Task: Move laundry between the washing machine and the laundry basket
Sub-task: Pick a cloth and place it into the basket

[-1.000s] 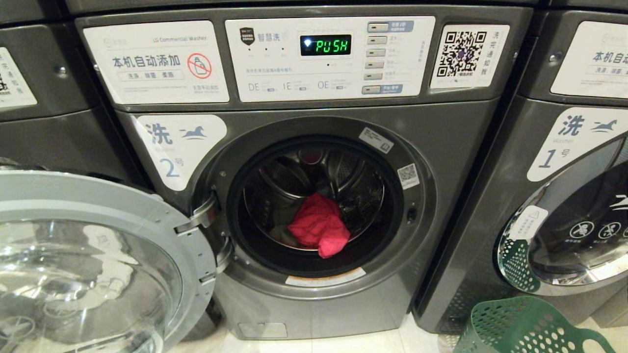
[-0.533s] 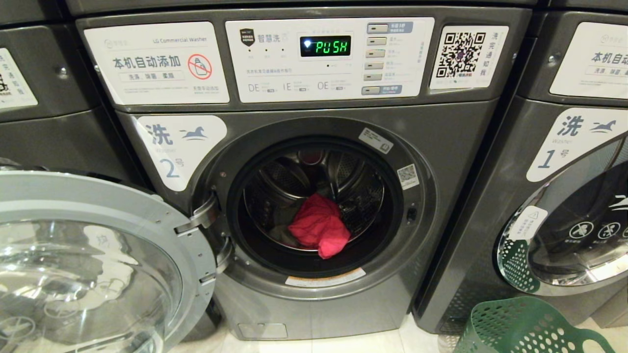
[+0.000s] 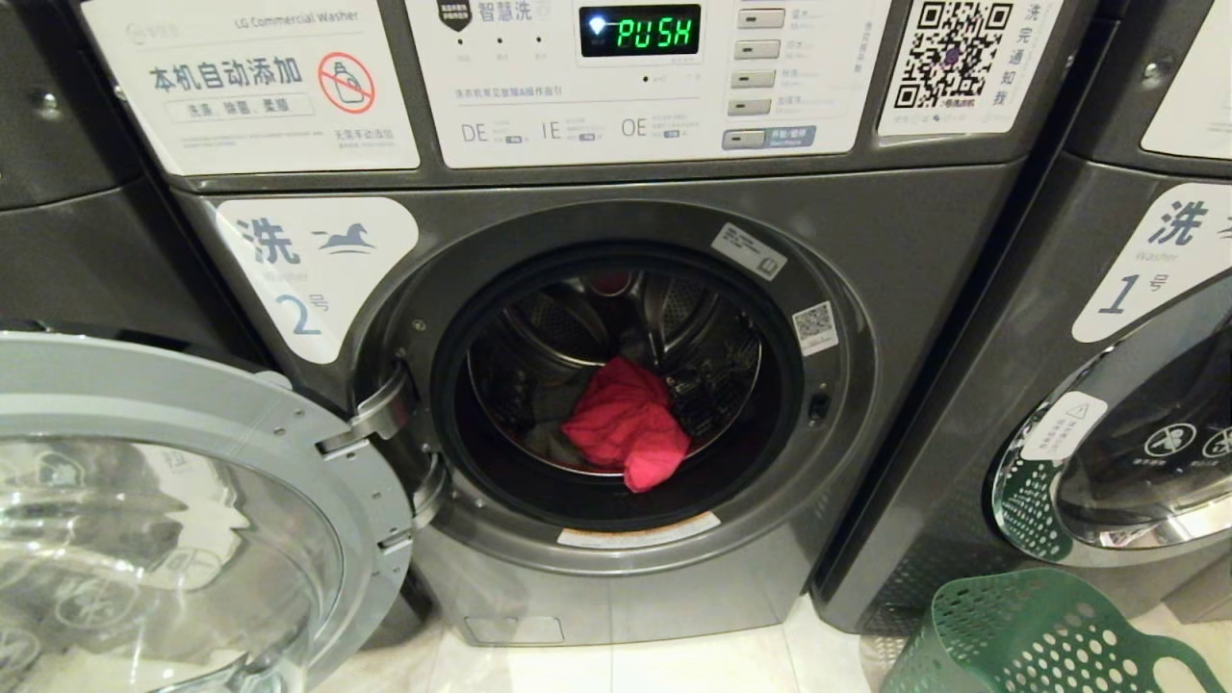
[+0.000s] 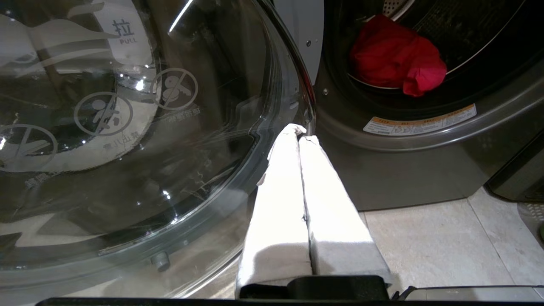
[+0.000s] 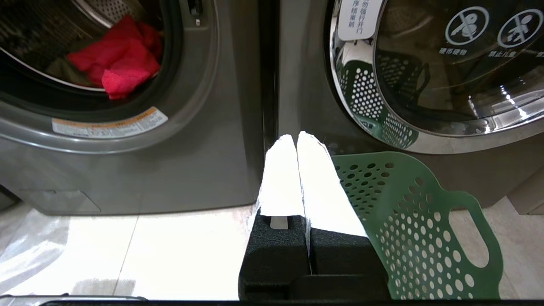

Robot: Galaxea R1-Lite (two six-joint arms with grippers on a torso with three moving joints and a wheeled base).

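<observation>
The washing machine [image 3: 895, 289] marked "2" faces me with its round glass door [image 3: 173, 539] swung wide open to the left. Inside the drum lies the laundry: a bright red garment [image 3: 628, 423] at the front, with a dark olive-grey piece [image 3: 551, 441] just behind it on its left. The red garment [image 4: 395, 57] shows in the left wrist view and again [image 5: 117, 63] in the right wrist view. The green laundry basket [image 3: 1030, 635] stands on the floor at the lower right. My left gripper [image 4: 300, 131] is shut and empty, low beside the open door. My right gripper [image 5: 296, 137] is shut and empty, beside the basket [image 5: 416, 221].
A second washer marked "1" [image 3: 1136, 289] stands to the right with its door shut; another grey washer [image 3: 58, 192] stands on the left. The open door juts out into the space at front left. Pale floor tiles [image 3: 674, 664] run before the machines.
The whole head view has shifted: the washer now sits higher and looks slightly larger, so the camera has moved closer or lower. The laundry, door and basket have not moved.
</observation>
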